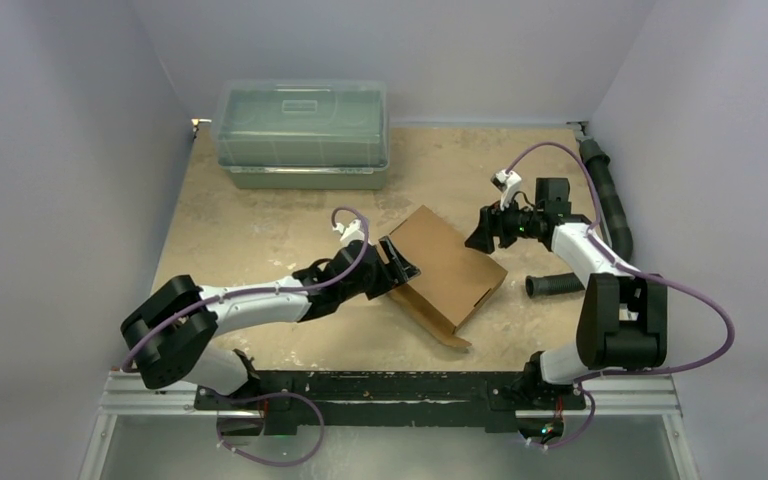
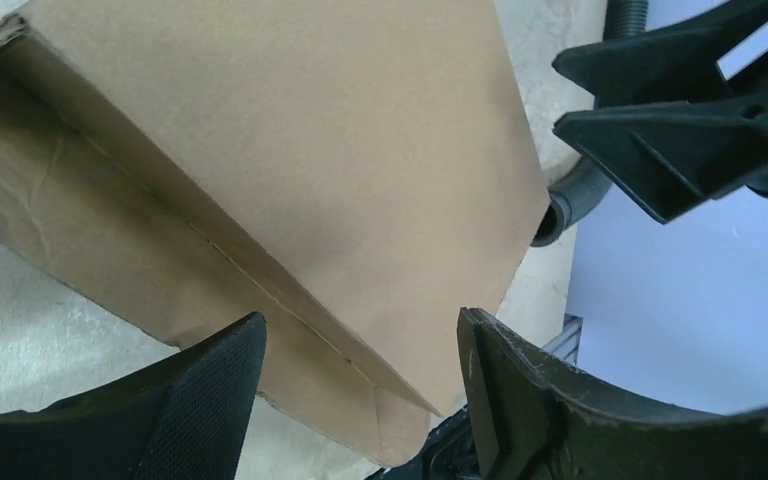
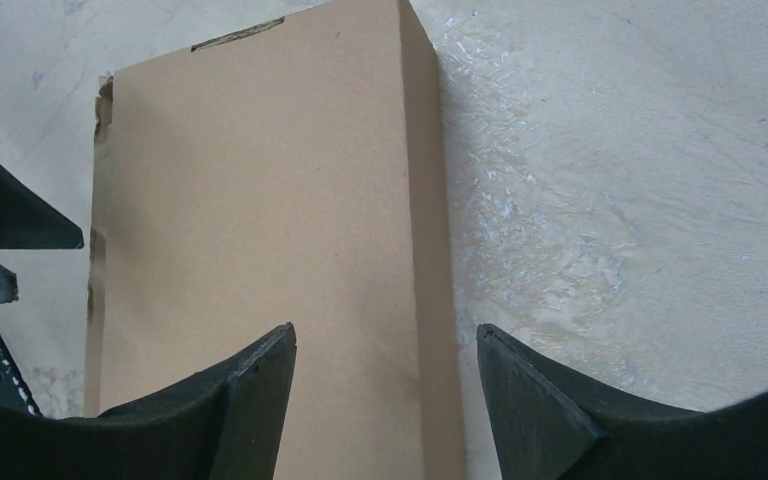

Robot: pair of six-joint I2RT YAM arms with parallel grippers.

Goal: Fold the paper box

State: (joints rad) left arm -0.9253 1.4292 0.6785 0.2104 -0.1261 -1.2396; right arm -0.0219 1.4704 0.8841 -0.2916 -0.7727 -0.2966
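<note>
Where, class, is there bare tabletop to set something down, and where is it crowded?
Bare: the strip between the clear greenish plastic bin and the brown cardboard box; the far-right stretch between bin and black ribbed hose. Crowded: the middle, where the left gripper and right gripper flank the box.

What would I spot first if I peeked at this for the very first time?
First you'd spot the brown paper box, lying at a slant in the middle of the table. Two black claws face it with their jaws open: the left gripper at its left edge and the right gripper by its far right side. Behind them, a clear greenish plastic bin sits at the table's far edge.
</note>
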